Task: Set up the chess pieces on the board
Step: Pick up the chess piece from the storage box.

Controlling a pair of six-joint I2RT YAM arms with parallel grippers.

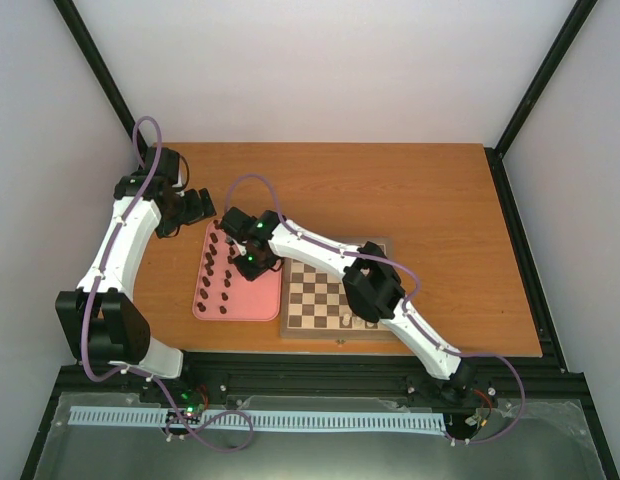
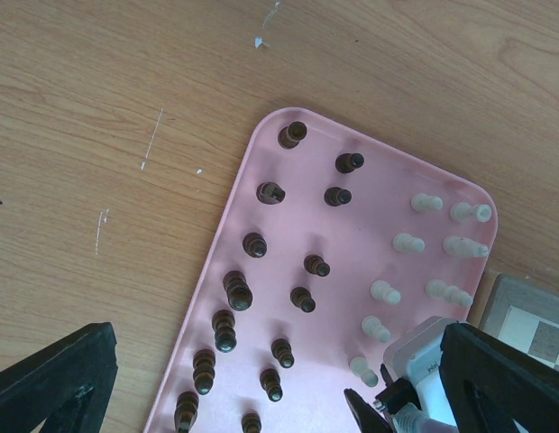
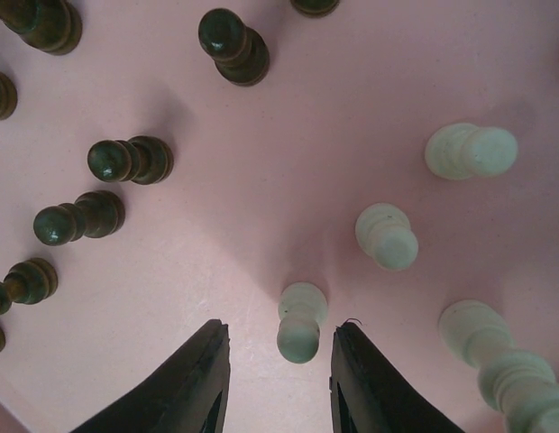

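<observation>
Here's the right gripper [image 3: 281, 329] low over the pink tray [image 3: 261, 207], jaws spread, one black finger on either side of a cream pawn [image 3: 300, 323] at lower centre of the wrist view. Nothing is pinched yet. To do this well, I'd say centre up first: the pawn sits nearer the finger on the right of the frame, so closing now may nudge it sideways. Pinch it low, lift straight, and mind the neighbouring cream pieces [image 3: 386, 236] off to the right.

The tray holds nearly everything: dark brown pieces [image 2: 236, 290] in rows down its left side, cream ones on its right. The board [image 1: 315, 290], just right of the tray from overhead, carries what looks like at least two cream pieces [image 1: 346, 320] on its bottom row. The left gripper [image 1: 195, 205] hangs wide open near the tray's upper-left corner.
</observation>
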